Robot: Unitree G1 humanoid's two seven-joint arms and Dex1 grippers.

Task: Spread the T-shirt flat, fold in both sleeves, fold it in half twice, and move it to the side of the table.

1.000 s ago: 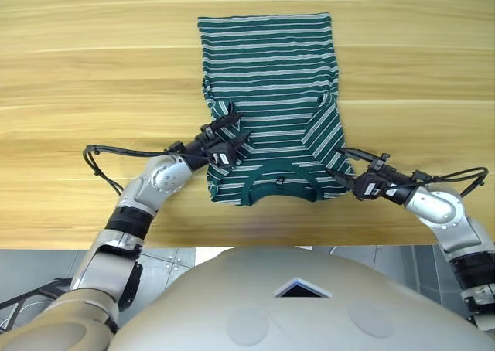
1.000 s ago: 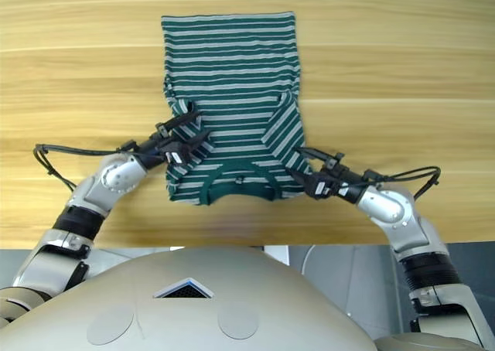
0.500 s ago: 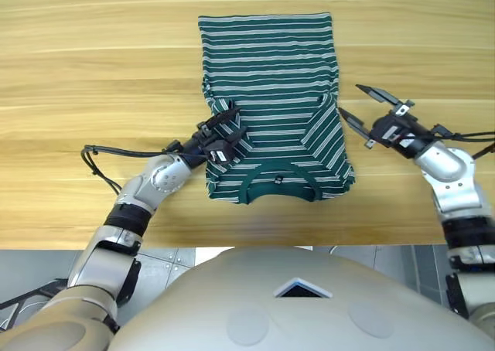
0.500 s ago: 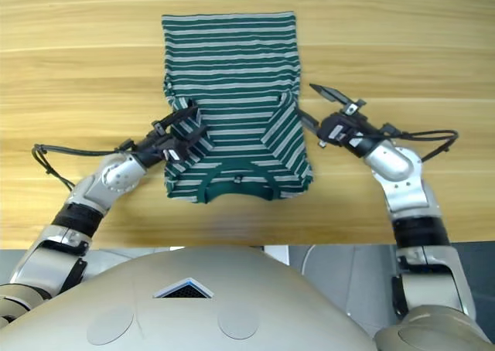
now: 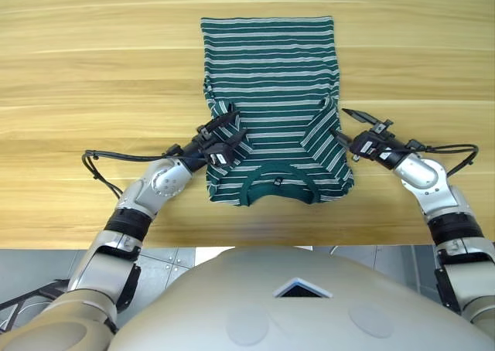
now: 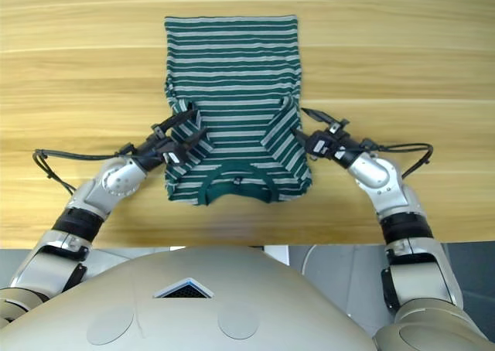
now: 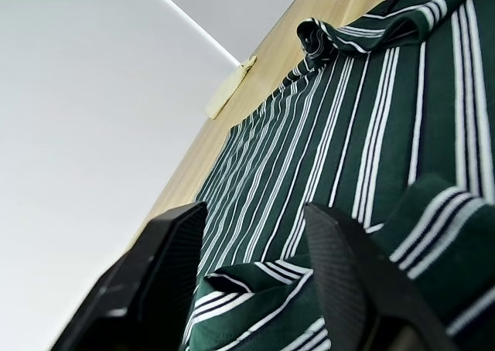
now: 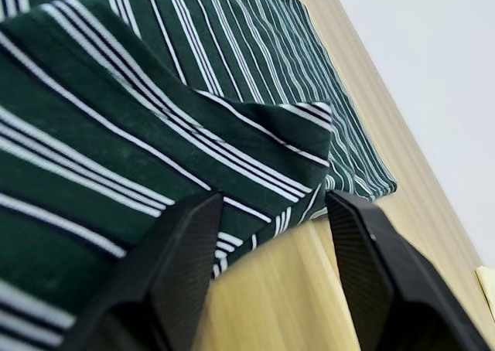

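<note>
The green T-shirt point(image 5: 271, 65) with white stripes lies flat on the wooden table point(image 5: 93, 57), collar nearest me and both sleeves folded in over the body. My left gripper point(image 5: 230, 129) sits open at the shirt's left edge, its fingers point(image 7: 170, 274) astride the folded left sleeve point(image 7: 255, 304). My right gripper point(image 5: 348, 125) is open at the shirt's right edge, beside the folded right sleeve point(image 8: 255, 134). In the right wrist view, its fingers point(image 8: 363, 266) straddle the cloth's border, with bare wood below.
Black cables point(image 5: 100, 161) loop off both wrists over the table. The table's front edge point(image 5: 232, 247) runs just below the collar. Bare wood lies to both sides of the shirt. A pale flat object point(image 7: 232, 88) sits far off on the table.
The right gripper left the shirt's near right corner, swung up and out to the right, then came back in beside the folded right sleeve. The left gripper barely moved.
</note>
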